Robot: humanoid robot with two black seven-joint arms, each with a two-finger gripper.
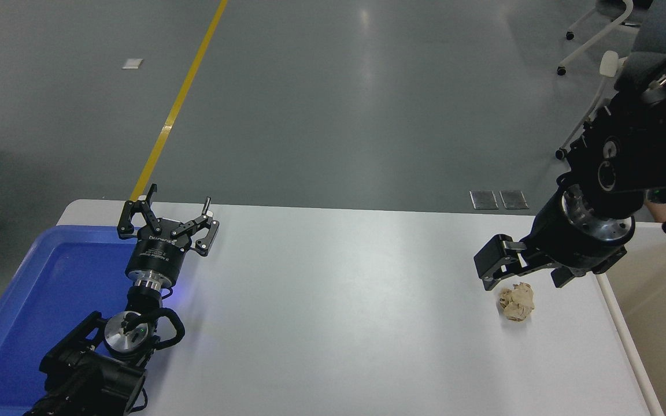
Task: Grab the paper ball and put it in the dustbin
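Observation:
The paper ball (517, 302), a crumpled beige-tan wad, lies on the white table (339, 300) near its right edge. My right gripper (525, 276) comes in from the upper right and is open. It hangs just above and behind the ball, its two fingers spread wider than the ball, and holds nothing. The dustbin (619, 315), a cream tub with a thick white rim, stands right of the table edge, partly cut off by the picture. My left gripper (168, 222) is parked open at the lower left, over the corner of a blue tray.
A flat blue tray (32, 289) lies at the table's left end under the left arm. Grey floor with a yellow line (180, 101) lies beyond the table. Chair legs (590, 40) stand at the top right.

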